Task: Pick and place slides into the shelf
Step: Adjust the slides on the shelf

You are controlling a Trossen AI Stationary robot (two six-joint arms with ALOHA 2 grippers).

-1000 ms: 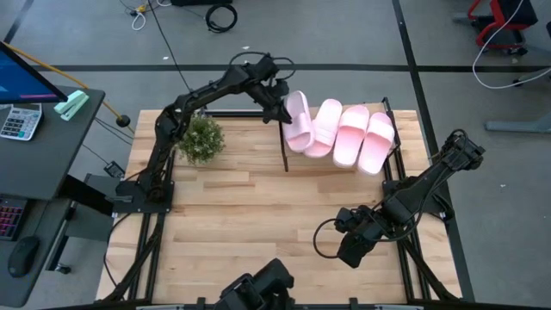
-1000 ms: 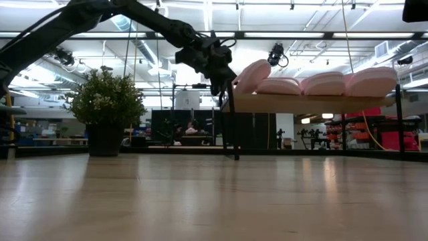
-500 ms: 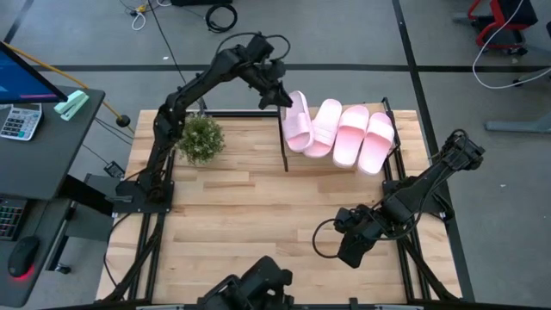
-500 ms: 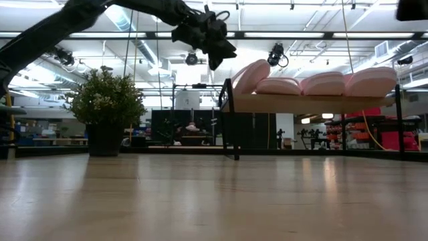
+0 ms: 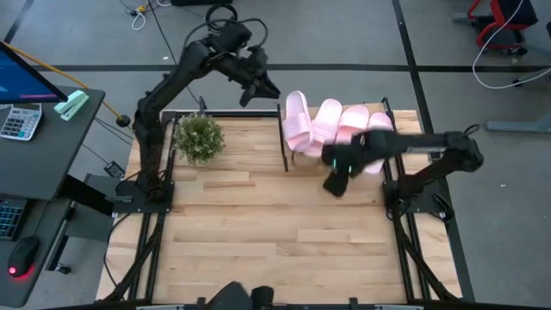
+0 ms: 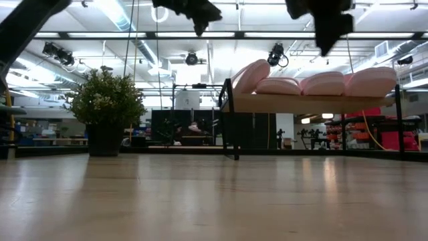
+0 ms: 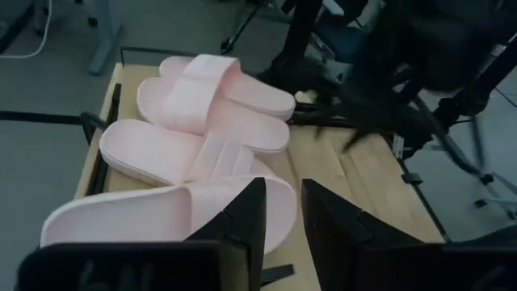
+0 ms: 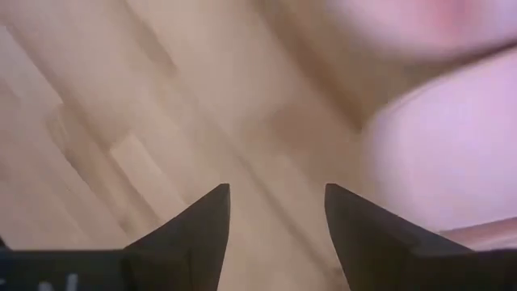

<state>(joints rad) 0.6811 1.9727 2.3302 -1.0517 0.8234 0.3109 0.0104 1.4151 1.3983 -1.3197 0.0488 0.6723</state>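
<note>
Wide open planks across the near half of the counter point(image 5: 258, 232), nothing standing on it, so any approach from the front runs free. Up at the back, the shelf point(image 5: 293, 153) is packed: four slides point(image 5: 344, 133) side by side fill its board from upright to upright (the leftmost one tilts up against its neighbour). The right hand point(image 5: 334, 182) hangs over the shelf's front edge, its arm crossing above the slides and blocking that side. The left hand point(image 5: 265, 86) sits high beyond the shelf's far left corner. A potted plant point(image 5: 200, 136) guards the counter left of the shelf.
</note>
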